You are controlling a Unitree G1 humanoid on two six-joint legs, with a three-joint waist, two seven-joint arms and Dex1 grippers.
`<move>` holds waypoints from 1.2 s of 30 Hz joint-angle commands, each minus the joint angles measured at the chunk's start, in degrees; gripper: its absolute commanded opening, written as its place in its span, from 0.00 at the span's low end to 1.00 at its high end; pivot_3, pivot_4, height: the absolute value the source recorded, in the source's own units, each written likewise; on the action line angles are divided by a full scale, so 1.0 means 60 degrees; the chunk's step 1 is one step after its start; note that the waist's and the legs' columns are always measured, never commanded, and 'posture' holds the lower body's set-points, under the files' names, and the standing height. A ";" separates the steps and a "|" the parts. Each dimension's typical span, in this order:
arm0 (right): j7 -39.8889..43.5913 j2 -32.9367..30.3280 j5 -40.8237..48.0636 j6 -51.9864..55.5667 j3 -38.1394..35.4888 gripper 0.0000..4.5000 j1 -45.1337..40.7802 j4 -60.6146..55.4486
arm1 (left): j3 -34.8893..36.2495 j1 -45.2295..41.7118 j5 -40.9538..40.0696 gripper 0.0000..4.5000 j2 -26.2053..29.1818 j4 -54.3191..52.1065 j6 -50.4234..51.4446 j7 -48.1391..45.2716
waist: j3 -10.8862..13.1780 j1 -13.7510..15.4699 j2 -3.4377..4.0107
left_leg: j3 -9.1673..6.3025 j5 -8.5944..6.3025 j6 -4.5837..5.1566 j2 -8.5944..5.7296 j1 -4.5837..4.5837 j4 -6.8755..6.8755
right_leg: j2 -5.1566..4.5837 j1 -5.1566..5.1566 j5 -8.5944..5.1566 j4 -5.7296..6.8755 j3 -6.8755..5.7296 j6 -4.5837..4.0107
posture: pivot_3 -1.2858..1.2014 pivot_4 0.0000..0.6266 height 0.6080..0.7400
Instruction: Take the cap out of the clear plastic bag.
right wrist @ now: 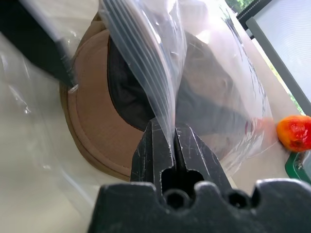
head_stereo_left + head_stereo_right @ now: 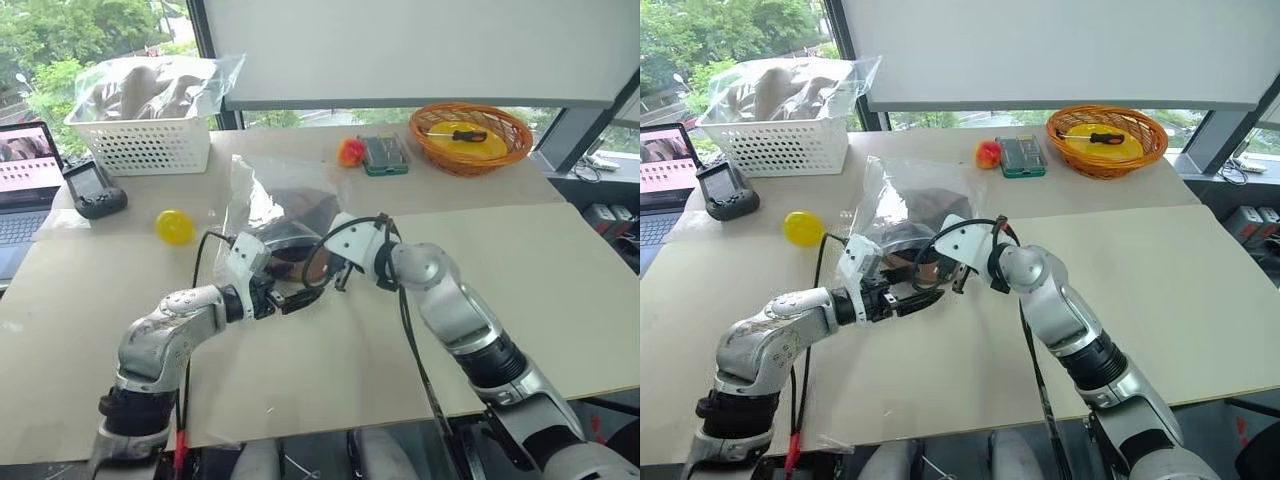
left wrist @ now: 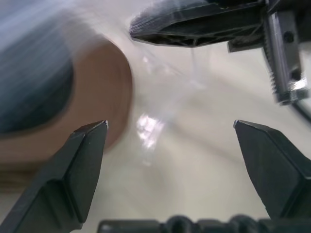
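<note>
The clear plastic bag (image 2: 262, 190) lies on the table's middle with its mouth toward me, and the brown cap (image 1: 92, 131) sits inside it, dark lining showing. My right gripper (image 1: 174, 140) is shut on the bag's upper sheet at the mouth and holds it lifted off the table. Just left of it, my left gripper (image 2: 297, 298) stands open at the mouth, level with the table. In the left wrist view the cap's brim (image 3: 109, 87) is close beyond one of the fingertips (image 3: 92, 133), with thin plastic in front.
A white basket (image 2: 140, 145) of bagged pale fabric stands at the back left, beside a laptop (image 2: 22, 180) and a black handheld device (image 2: 93, 190). A yellow ball (image 2: 175, 227) lies left of the bag. Behind are a red fruit (image 2: 350, 152), a green box (image 2: 383, 153) and a wicker basket (image 2: 470, 138).
</note>
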 commanded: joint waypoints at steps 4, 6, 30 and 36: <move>0.0115 -0.0151 -0.0183 -0.0235 -0.0051 0.00 -0.0163 -0.0445 | 0.5459 -0.1588 -0.2063 1.00 -0.4324 -0.0084 0.3369 0.4647 | -0.0002 0.0027 -0.0007 | -0.0001 0.0000 0.0000 -0.0003 0.0008 0.0004 | -0.0001 0.0016 0.0000 -0.0016 -0.0005 0.0005 | 0.52 0.24 0.97; 0.0149 -0.0166 -0.0222 -0.0286 -0.0037 0.00 -0.0184 -0.0401 | 0.6756 -0.2114 -0.2233 1.00 -0.5436 -0.0196 0.3823 0.5716 | 0.0001 0.0002 -0.0014 | 0.0001 -0.0001 -0.0002 -0.0004 0.0004 0.0001 | -0.0002 0.0014 0.0005 -0.0020 -0.0003 -0.0005 | 0.52 0.24 0.97; 0.0386 -0.0249 -0.0309 -0.0144 -0.0055 0.00 -0.0430 -0.0400 | 0.5132 -0.1217 -0.5574 1.00 -0.5202 0.4422 0.0949 0.8506 | -0.0002 0.0184 -0.0020 | 0.0005 -0.0008 -0.0048 -0.0016 0.0023 -0.0007 | -0.0001 0.0029 0.0036 -0.0030 0.0009 -0.0054 | 0.52 0.24 0.97; 0.0407 -0.0239 -0.0355 -0.0040 -0.0097 0.00 -0.0389 -0.0536 | 0.4315 -0.1419 -0.5650 1.00 -0.5381 0.4854 -0.0384 0.8935 | -0.0020 0.0329 -0.0025 | 0.0004 -0.0006 -0.0051 -0.0020 0.0029 -0.0007 | -0.0005 0.0044 0.0031 -0.0036 0.0008 -0.0045 | 0.52 0.24 0.97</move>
